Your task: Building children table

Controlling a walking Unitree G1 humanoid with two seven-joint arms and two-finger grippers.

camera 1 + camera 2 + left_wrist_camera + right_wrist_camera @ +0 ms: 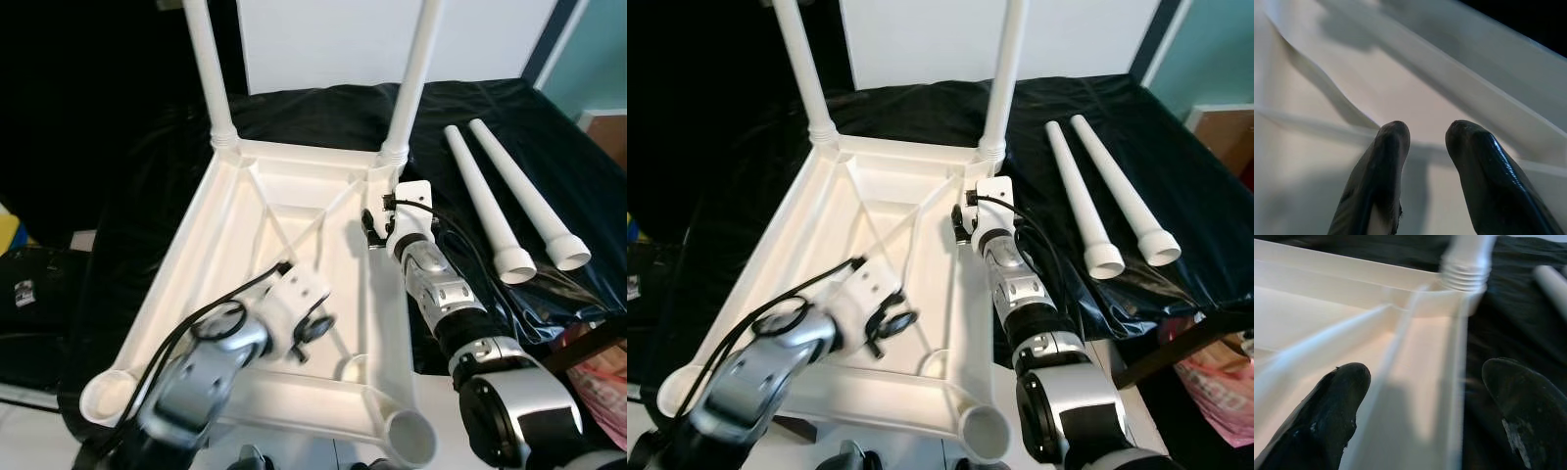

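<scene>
The upturned white table (294, 196) lies on black cloth (549, 147), its two fitted legs (208, 69) cut off above. Left gripper (1425, 142) hovers inside, fingers slightly apart; right gripper (1420, 396) straddles its rim, spread wide

No legible text, labels, brand marks, numbers or signs in any view. One small white tag or sticker (24, 291) sits on a dark object at the far left edge of the left eye view; dark marks on it, too small to read. A pink item (605, 384) at the lower right edge of the same view carries a printed pattern, but no characters can be made out. Both wrist views: plain surfaces, no print.
</scene>
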